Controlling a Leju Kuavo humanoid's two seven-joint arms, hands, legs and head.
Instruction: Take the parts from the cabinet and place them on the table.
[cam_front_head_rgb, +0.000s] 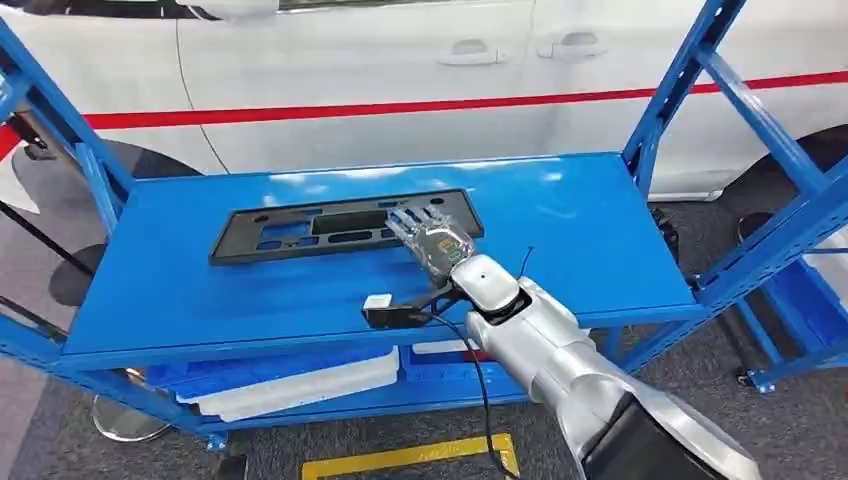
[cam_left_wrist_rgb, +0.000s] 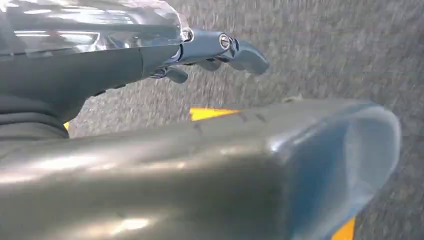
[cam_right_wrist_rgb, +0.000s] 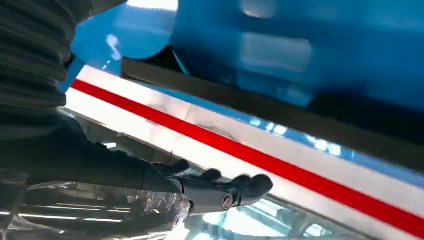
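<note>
A flat black plastic part (cam_front_head_rgb: 300, 235) with several cut-outs lies on the top shelf (cam_front_head_rgb: 580, 220) of the blue rack. My right hand (cam_front_head_rgb: 432, 235) reaches in over the part's right end, fingers stretched out flat above or on it; contact is not clear. In the right wrist view the hand (cam_right_wrist_rgb: 220, 192) has straight fingers holding nothing, and the part's dark edge (cam_right_wrist_rgb: 280, 112) runs close by. My left hand (cam_left_wrist_rgb: 215, 47) hangs over the grey carpet, fingers loosely extended and holding nothing.
Blue slanted uprights (cam_front_head_rgb: 690, 80) flank the shelf on both sides. Blue and white trays (cam_front_head_rgb: 300, 385) sit on the lower shelf. A white car with a red stripe (cam_front_head_rgb: 400, 60) stands right behind the rack. Yellow tape (cam_front_head_rgb: 410, 458) marks the floor.
</note>
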